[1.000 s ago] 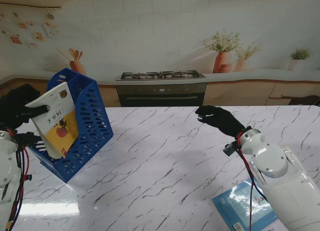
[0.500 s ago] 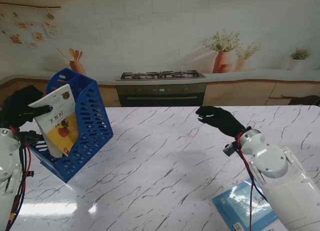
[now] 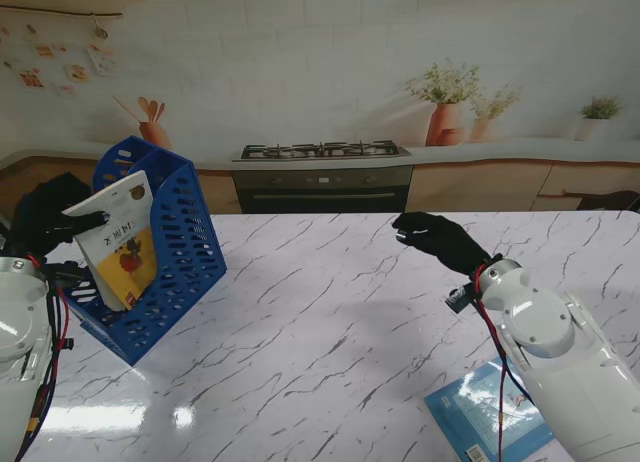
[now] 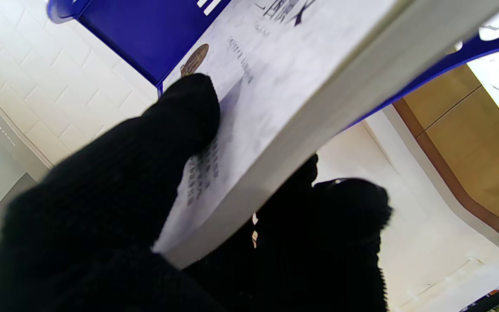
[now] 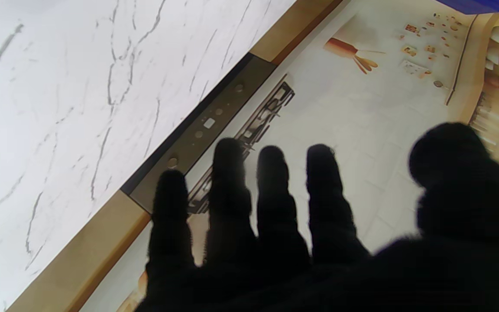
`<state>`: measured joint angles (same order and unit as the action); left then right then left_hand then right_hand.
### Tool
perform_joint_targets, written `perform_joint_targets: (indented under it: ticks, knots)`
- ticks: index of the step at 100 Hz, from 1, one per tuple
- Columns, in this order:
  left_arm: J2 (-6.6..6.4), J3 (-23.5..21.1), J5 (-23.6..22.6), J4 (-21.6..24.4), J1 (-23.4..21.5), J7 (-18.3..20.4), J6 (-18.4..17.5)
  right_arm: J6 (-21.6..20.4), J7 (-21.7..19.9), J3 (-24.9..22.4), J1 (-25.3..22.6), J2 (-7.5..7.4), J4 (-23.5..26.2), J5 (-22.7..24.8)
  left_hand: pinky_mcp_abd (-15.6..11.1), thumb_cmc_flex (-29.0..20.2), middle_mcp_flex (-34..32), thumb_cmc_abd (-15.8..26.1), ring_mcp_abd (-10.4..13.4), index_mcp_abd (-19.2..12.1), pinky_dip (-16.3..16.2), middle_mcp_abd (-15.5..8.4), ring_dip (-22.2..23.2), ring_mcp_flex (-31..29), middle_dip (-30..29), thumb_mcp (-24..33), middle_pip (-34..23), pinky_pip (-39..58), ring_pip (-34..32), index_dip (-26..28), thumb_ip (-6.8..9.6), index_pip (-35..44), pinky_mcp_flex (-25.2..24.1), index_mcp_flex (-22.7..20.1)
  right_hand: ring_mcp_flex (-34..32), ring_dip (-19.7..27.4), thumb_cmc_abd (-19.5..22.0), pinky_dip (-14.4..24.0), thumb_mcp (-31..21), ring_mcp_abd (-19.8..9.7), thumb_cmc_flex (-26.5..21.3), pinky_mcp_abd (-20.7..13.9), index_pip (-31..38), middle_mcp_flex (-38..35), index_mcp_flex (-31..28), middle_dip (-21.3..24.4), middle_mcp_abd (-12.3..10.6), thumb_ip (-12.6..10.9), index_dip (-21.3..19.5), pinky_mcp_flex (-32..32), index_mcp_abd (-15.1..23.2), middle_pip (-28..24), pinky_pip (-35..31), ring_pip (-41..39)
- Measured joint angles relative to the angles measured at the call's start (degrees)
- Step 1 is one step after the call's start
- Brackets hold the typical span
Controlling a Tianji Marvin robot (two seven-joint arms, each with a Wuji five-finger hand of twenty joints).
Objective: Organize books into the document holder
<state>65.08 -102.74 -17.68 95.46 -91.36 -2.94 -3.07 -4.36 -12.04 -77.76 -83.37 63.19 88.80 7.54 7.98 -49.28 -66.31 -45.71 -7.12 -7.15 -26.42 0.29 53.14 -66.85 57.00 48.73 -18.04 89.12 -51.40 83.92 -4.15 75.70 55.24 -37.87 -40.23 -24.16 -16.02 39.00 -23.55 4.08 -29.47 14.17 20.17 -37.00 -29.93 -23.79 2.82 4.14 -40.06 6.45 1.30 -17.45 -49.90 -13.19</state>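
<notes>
Left hand (image 3: pixel 55 217): black-gloved, thumb and fingers pinching a white-and-yellow paperback (image 3: pixel 120 244), partly inside the tilted blue document holder (image 3: pixel 178 244). Right hand (image 3: pixel 437 236): fingers spread, holding nothing, above the marble table (image 3: pixel 320 322). Blue book (image 3: pixel 478 414): flat, near right corner.

Two books (image 3: pixel 122 244) (image 3: pixel 487 414), one document holder (image 3: pixel 180 252), two hands (image 3: pixel 55 214) (image 3: pixel 435 237).

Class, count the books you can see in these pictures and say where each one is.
2. A white and yellow book is held by the left hand inside the blue document holder. A blue book lies on the table, near me, partly hidden by the right arm.
</notes>
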Motion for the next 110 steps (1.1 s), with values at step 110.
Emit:
perform_joint_targets:
  ticks: [110]
  knots:
    - [1.81,3.8,-0.3,-2.6,-5.7,-7.2,0.8,-0.1,0.9,-2.2,-1.3,0.26,0.3,-0.6,4.9,-0.7,0.8,5.0,-1.5,0.0,-5.1,0.0,-5.3,7.7,-10.0,-6.6,2.7,-2.3,6.0,-15.6,-0.06,0.0,-13.5,3.4,0.0,0.0,0.6,-0.6,0.3,0.0,0.0,0.0,0.0,0.0,0.0,0.0,-0.1,0.0,0.0,-0.1,0.0,0.0,0.1,0.0]
